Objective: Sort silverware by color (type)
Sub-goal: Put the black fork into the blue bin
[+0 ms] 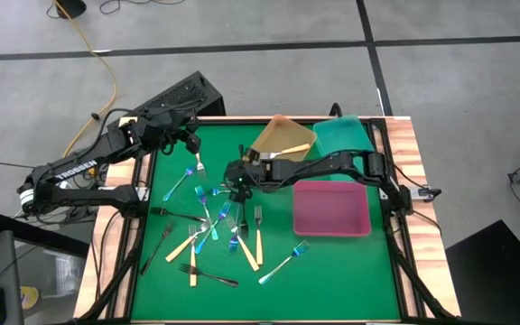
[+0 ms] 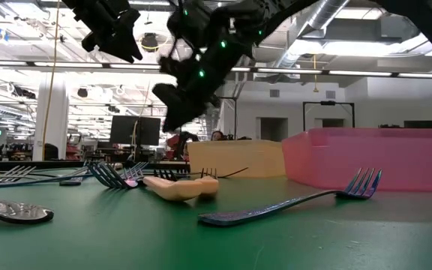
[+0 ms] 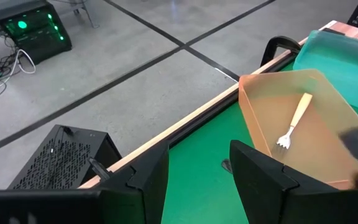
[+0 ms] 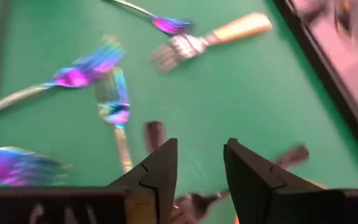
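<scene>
Here the right pincer (image 4: 199,171), its dark fingers spread and empty, hovers over the scattered forks (image 1: 208,230) (glossy iridescent, cream-handled, matte black) on the green felt tabletop (image 1: 332,271), while the left pincer (image 3: 197,180) waits spread near the translucent orange tray (image 3: 328,134).

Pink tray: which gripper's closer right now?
Right. The right gripper hangs over the fork pile, just off the side of the pink tray that faces the table's middle. The left gripper hovers beyond it, near the table's far-left part, with open, empty fingers.
</scene>
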Controlling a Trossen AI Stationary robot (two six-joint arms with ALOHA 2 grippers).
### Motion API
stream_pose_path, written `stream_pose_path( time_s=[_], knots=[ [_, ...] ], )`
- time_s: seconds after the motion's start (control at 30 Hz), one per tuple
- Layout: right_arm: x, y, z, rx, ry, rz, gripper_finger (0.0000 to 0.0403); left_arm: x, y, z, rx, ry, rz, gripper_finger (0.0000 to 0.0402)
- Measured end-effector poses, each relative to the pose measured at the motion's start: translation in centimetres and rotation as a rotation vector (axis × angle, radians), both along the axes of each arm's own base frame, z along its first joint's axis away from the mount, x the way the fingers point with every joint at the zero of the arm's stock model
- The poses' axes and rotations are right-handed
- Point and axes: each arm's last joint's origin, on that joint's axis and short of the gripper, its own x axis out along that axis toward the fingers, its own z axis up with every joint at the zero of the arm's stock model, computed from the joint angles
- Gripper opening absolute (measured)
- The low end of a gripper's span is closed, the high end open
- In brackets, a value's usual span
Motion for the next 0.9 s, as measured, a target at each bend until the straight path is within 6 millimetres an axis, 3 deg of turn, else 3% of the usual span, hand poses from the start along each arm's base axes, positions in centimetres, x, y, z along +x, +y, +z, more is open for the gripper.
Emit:
stream_pose_path(
  time_s=[0.17,0.37,0.63,0.9],
  knots=[
    [-0.1,0.0,0.8,-0.142,0.113,0.093,0.012,0.0,0.0,0.0,0.001,0.001,-0.001,0.0156],
    [-0.8,-0.6,0.2,-0.21,0.255,0.182,0.0019,0.0,0.0,0.0,0.014,0.019,-0.012,0.0156],
    [-1.2,-0.8,-0.3,-0.243,0.343,0.247,0.0014,0.0,0.0,0.0,0.015,0.021,-0.014,0.0156],
    [-0.8,0.1,-4.0,-0.334,0.509,0.347,0.0014,0.0,0.0,0.0,0.023,0.032,-0.019,0.0156]
  ],
)
